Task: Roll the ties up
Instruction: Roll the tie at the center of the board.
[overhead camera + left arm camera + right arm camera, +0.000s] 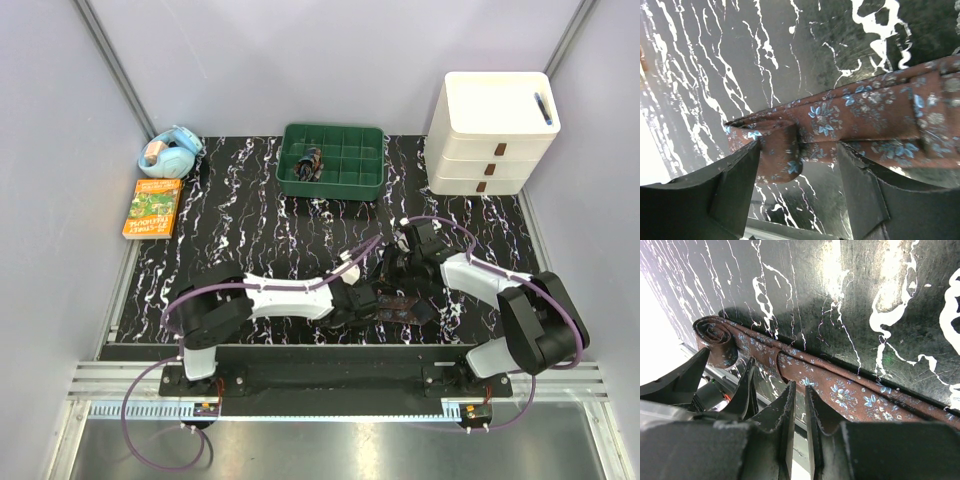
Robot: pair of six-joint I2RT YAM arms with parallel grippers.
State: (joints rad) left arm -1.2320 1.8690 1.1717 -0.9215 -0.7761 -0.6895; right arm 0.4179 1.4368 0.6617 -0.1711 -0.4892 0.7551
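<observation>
Tie (855,117) roll between spread left pincer (799,150); table (715,75) edge near.

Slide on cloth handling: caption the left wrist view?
Open left hand straddles the rolled end of a brown floral tie on the black marbled table.

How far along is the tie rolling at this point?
Done: what looks like a rolled tie sits in the green tray. In hand: the tie on the mat has a small roll started, inside the open left gripper. Left: the rest lies flat past the right gripper.
</observation>
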